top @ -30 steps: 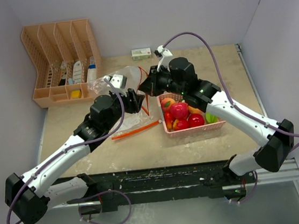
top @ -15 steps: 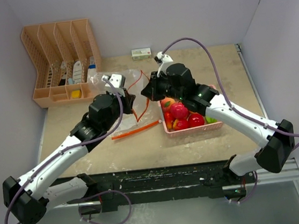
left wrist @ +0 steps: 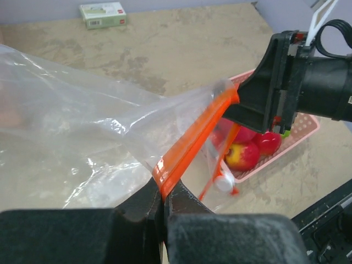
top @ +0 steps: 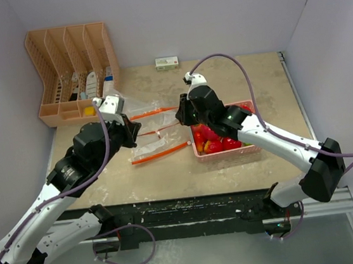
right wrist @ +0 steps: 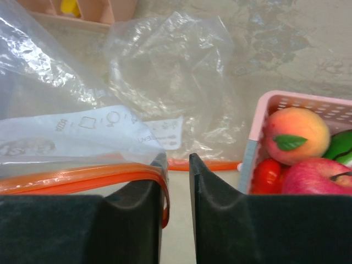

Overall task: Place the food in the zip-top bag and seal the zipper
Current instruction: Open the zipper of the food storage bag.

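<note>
The clear zip-top bag (top: 142, 124) with an orange zipper (left wrist: 192, 144) hangs stretched between both arms above the table. My left gripper (left wrist: 163, 192) is shut on one end of the zipper strip. My right gripper (right wrist: 177, 162) is open; the other end of the strip (right wrist: 82, 176) drapes over its left finger and curls into the gap, not clamped. The food, a peach (right wrist: 294, 129), red apples (right wrist: 313, 179) and a green piece, lies in the pink basket (top: 230, 155) just right of the right gripper (top: 179, 112). The bag holds no food that I can see.
A peach-coloured desk organizer (top: 73, 67) with small packets stands at the back left. A small white-and-green box (top: 166, 62) lies by the back wall. Another bag's orange zipper strip (top: 160, 153) rests on the table left of the basket.
My left gripper closed on the zipper strip and pulled it back to the left, stretching the bag's mouth. My right gripper opened and shifted slightly toward the basket.
</note>
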Available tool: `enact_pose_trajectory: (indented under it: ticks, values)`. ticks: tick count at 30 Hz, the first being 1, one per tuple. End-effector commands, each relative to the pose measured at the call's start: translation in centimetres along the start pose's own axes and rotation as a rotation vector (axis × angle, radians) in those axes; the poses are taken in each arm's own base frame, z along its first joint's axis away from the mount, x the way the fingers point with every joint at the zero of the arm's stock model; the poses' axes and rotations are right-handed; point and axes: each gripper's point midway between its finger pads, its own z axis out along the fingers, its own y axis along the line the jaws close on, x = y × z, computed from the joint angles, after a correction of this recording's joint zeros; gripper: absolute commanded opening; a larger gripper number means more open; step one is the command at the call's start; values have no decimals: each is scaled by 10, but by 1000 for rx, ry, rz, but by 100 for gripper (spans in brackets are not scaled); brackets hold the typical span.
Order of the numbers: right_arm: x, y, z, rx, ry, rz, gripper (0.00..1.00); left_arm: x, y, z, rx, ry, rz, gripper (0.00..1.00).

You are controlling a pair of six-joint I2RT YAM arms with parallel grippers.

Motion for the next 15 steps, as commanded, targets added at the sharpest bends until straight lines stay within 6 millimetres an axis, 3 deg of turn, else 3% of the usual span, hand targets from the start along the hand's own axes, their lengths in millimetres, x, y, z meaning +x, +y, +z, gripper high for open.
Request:
enact_pose_trajectory:
  ticks: [1, 2, 3, 4, 5, 7, 8, 11, 15]
  values:
    - [-2, -32, -3, 80, -19, -104, 41, -5, 19, -9, -94, -25, -11, 0]
    - [-4, -25, -7, 36, -23, -117, 56, -1, 22, -6, -108, -17, -8, 0]
    - [-6, -19, -12, -1, -30, -124, 62, 3, 24, -3, -123, -7, -6, 0]
    - [-7, -16, -16, -21, -37, -128, 75, 7, 27, 1, -141, 2, -4, 0]
    - [-9, -16, -21, -29, -47, -126, 83, 11, 29, 4, -156, 10, -3, 0]
    - [-7, -17, -32, -35, -38, -113, 89, 18, 34, 11, -189, 23, -2, 0]
    - [-6, -19, -35, -29, -32, -101, 98, 21, 36, 15, -201, 31, -2, 0]
    - [1, -46, -40, 108, -18, -82, 99, 29, 36, 24, -209, 48, -2, 0]
    - [29, -86, -35, 304, 71, -76, 100, 39, 37, 36, -225, 78, 11, 0]
